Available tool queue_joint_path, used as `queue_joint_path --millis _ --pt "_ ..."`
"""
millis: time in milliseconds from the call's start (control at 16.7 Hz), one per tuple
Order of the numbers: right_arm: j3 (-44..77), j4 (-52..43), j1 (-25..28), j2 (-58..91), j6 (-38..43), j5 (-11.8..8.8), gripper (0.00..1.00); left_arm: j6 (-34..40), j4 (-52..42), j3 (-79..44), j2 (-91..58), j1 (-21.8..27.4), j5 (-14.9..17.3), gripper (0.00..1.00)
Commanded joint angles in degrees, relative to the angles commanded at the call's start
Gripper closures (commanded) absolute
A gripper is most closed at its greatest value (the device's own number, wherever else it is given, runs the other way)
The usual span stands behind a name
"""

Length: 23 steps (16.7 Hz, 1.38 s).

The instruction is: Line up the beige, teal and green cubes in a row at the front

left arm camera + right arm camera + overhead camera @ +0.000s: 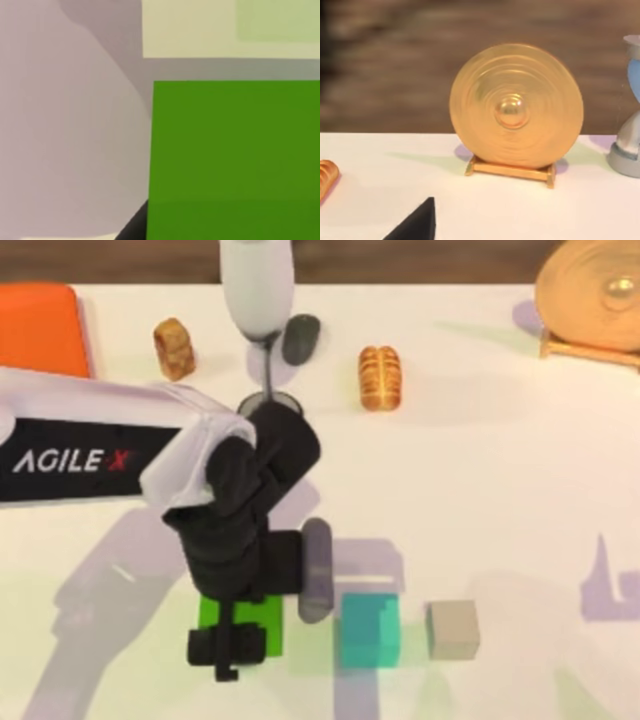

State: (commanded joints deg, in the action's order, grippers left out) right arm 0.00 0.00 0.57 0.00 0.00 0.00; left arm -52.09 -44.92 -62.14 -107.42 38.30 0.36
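Only readable text: "AGILE X" in white on the black band of the left arm (80, 455), left edge of the top view.

Left claw (232, 648) sits at lower left-centre of the top view, right over the green cube (268, 625). Its dark fingers cover most of the cube, with green showing on both sides; can't tell if the fingers are spread or pinching it. The left wrist view is filled at right by the green cube's face (235, 160), shaded counter to the left.

Row along the bottom of the top view, left to right: green cube, teal cube (368, 628), beige cube (452, 629). Green and teal are apart, with a grey cylindrical arm part (315, 570) over the gap. Teal and beige are near each other, not touching. All three sit close to the bottom edge, with little counter below them.

Open counter (500, 470): the whole middle and right band above the row, plus the lower right corner past the beige cube.

Upper part of the frame: orange block (38, 328) at upper left, two bread loaves (174, 348) (380, 377), a glass-like white object on a stem (258, 290) with a dark grey oval (300, 338) beside it, gold disc on a stand (590, 300) at upper right.

Right arm isn't in the top view. Its wrist view faces the gold disc (516, 112); a black tip (417, 225) shows at the bottom edge, and I can't tell the right claw's state.
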Motion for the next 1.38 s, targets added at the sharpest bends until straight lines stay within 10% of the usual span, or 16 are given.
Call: queue_joint_path --millis 600,1380 --pt "0.0 0.0 0.0 0.0 0.0 0.0 0.0 0.0 0.0 0.0 0.0 0.0 0.0 0.02" --pt "0.0 0.0 0.0 0.0 0.0 0.0 0.0 0.03 -4.4 -2.97 1.57 -0.45 0.03 0.0"
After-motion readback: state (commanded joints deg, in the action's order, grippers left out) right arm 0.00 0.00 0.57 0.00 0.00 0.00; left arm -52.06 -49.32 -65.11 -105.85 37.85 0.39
